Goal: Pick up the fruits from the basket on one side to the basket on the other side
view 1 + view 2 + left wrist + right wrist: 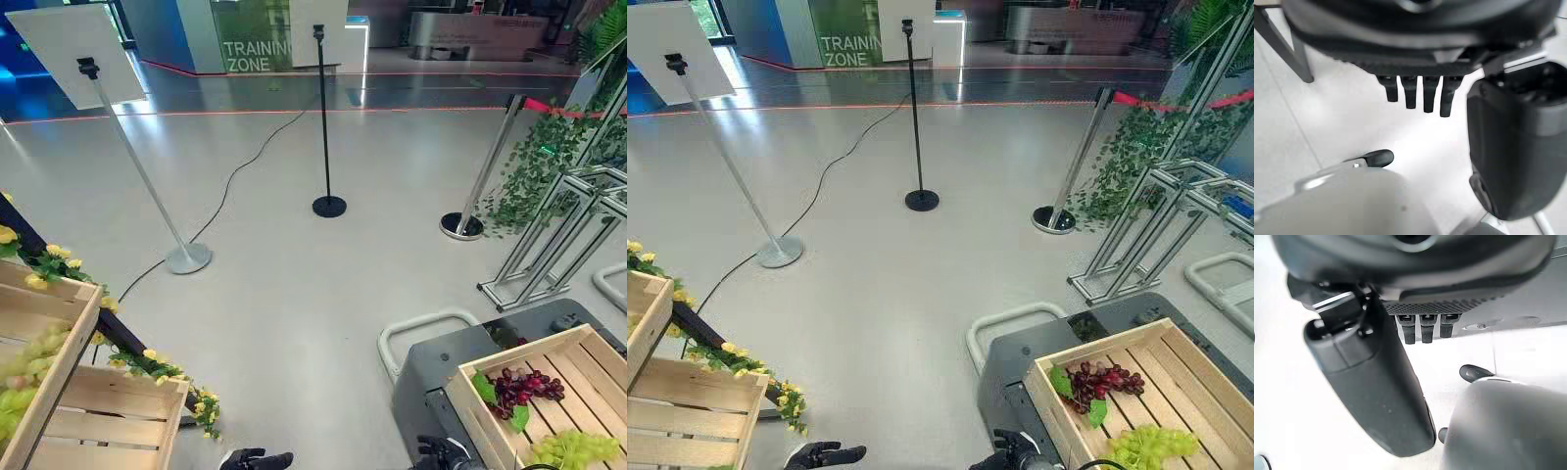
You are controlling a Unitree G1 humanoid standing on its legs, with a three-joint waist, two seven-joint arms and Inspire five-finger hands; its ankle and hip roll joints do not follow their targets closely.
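While both arms hang low, left robot hand (257, 458) sits at the near edge of the head view over bare floor (294, 284), just right of the lower left crate (108, 411). Its wrist view: fingers (1409, 93) straight, side by side in a row, thumb apart, nothing held. Right robot hand (443, 454) is at the near edge too, just beside the near left corner of the right wooden crate (475, 411). Its fingers (1426, 330) are straight as well, thumb out to the side, empty.

Fruit:
- right wooden crate holds a dark red grape bunch (524, 387) with green leaves at its far left, and a green grape bunch (573, 448) at the near side. The two bunches lie apart.
- that crate sits on a grey cart (431, 367) with a white loop handle (421, 321) at the far left.
- upper left crate (69, 352), tilted, holds more green grapes (24, 377).
- lower left crate shows bare slats.

A yellow flower garland (147, 362) runs along the dark rack between the left crates.

Further out on the floor: a white sign board on a silver stand (137, 166), a black pole stand (323, 127), a chrome stanchion (485, 176) with a red belt, ivy (539, 166), metal frames (558, 235).
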